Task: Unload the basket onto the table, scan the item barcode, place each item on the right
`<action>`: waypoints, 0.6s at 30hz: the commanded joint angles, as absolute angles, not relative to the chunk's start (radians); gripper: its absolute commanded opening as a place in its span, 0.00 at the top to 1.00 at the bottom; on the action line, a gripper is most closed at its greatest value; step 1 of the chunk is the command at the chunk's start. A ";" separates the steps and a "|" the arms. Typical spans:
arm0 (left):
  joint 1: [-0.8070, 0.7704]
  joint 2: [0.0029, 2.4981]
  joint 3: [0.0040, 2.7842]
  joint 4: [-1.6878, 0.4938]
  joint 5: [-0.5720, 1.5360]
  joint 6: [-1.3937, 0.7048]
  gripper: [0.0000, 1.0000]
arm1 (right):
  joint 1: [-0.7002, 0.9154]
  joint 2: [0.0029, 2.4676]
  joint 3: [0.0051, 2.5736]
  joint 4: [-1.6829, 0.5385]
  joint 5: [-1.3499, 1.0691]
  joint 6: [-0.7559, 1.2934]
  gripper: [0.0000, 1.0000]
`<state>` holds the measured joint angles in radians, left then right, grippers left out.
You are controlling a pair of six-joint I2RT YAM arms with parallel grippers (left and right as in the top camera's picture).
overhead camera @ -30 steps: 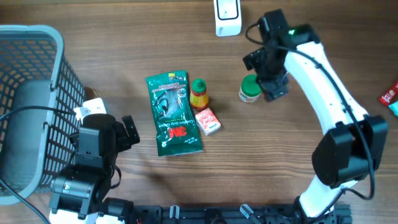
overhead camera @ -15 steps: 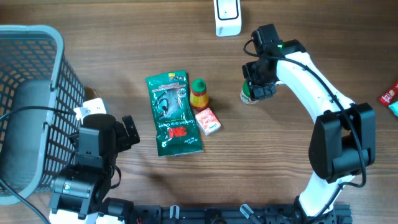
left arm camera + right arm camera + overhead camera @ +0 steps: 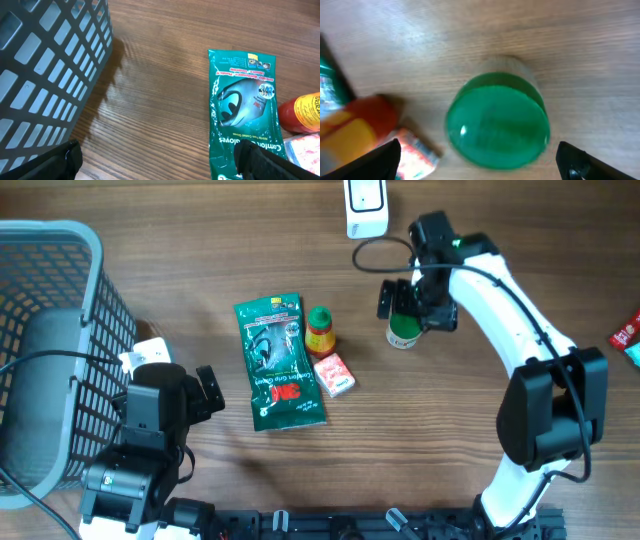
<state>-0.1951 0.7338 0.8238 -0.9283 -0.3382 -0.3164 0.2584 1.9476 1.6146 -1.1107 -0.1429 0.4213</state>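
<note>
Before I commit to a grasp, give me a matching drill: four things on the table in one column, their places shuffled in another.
1. green foil glove packet
2. white jar with green lid
3. grey plastic mesh basket
4. white plastic device

a. directly below the open right gripper
b. far table edge
c. table's left end
d. just left of the orange bottle

Pairs: 1-d, 2-a, 3-c, 4-b

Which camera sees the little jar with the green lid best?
The right wrist camera: the jar fills the middle, seen from above, though blurry. The overhead camera shows the jar small and partly covered. The left wrist camera doesn't show it.
</note>
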 commanded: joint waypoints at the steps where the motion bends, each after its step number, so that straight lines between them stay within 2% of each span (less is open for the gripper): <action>1: -0.190 0.728 0.824 -0.926 -0.329 -0.325 0.00 | 0.242 1.948 1.801 -1.201 -0.159 0.644 0.00; 6: -0.190 0.728 0.824 -0.926 -0.329 -0.325 0.00 | 0.245 1.970 1.775 -1.220 -0.076 0.942 0.01; 16: -0.190 0.728 0.824 -0.926 -0.329 -0.325 0.00 | 0.250 2.136 1.745 -1.222 -0.071 0.942 0.00; 18: -0.190 0.728 0.824 -0.926 -0.329 -0.325 0.00 | 0.250 2.155 1.740 -1.223 -0.071 0.942 0.06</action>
<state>-0.1951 0.7338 0.8238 -0.9279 -0.3382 -0.3164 0.2443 2.1147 1.7538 -1.2194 -0.0952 0.9234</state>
